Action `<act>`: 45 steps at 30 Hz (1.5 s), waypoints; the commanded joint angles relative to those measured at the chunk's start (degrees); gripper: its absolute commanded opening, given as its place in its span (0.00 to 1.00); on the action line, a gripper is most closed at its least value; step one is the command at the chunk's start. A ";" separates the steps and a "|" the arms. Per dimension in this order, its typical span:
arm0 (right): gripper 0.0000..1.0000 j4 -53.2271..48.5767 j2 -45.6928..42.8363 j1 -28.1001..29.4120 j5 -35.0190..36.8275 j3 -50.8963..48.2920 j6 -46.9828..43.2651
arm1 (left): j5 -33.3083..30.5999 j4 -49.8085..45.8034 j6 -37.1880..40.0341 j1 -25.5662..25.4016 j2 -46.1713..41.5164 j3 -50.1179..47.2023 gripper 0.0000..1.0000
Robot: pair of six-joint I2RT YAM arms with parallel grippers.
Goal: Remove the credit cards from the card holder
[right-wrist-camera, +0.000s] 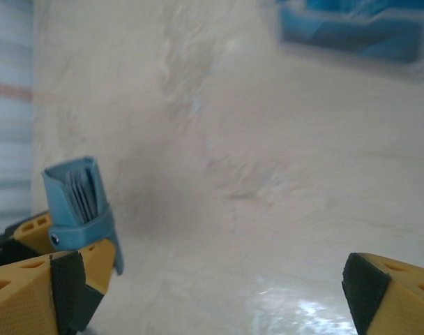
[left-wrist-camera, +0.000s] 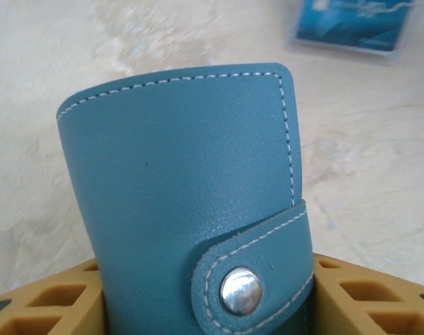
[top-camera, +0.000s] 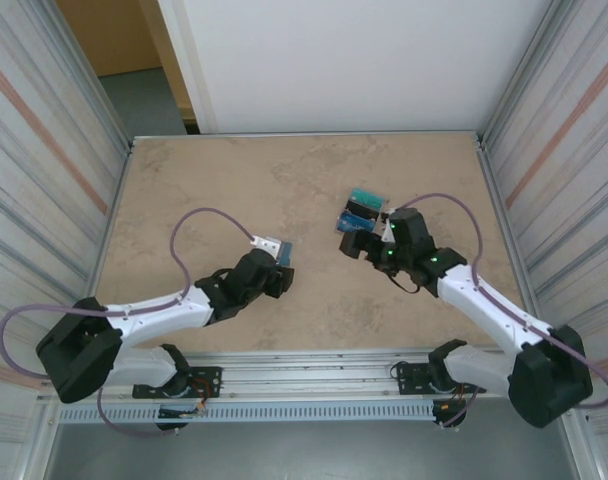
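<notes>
Wallet first: your left gripper [top-camera: 272, 262] had the card holder [left-wrist-camera: 184, 181] clamped between its yellow fingers [left-wrist-camera: 51, 303], so that side was clenched on the wallet and nothing else. From the left wrist camera you saw the holder standing upright between the two fingers, its teal-blue leather face with pale stitching turned toward the lens. Its closure tab [left-wrist-camera: 268, 258] was wrapped across the lower right corner and fastened with a round metal snap [left-wrist-camera: 240, 290], so the holder was buttoned shut. In the overhead view that grip sat left of the table's middle, with the holder at the far tip of the arm. Your right gripper [right-wrist-camera: 212, 293] was released: its black pads [right-wrist-camera: 65, 286] stood wide apart at the two bottom corners of the right wrist view, with only bare table [top-camera: 234, 190] between them. That same camera looked across at the holder end-on, raised in the left fingers, with thin pale layers visible in its open end; you could not tell whether those were cards or lining. Some clear plastic cases lay in a small overlapping pile of teal, black and blue on the table right of centre, just beyond your right gripper and well apart from the holder. They looked blurred in both wrist views.
</notes>
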 commanded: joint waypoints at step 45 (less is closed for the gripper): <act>0.09 14.54 14.90 9.20 -14.31 12.65 -4.81 | 19.20 5.40 8.31 -0.78 -19.08 1.19 0.99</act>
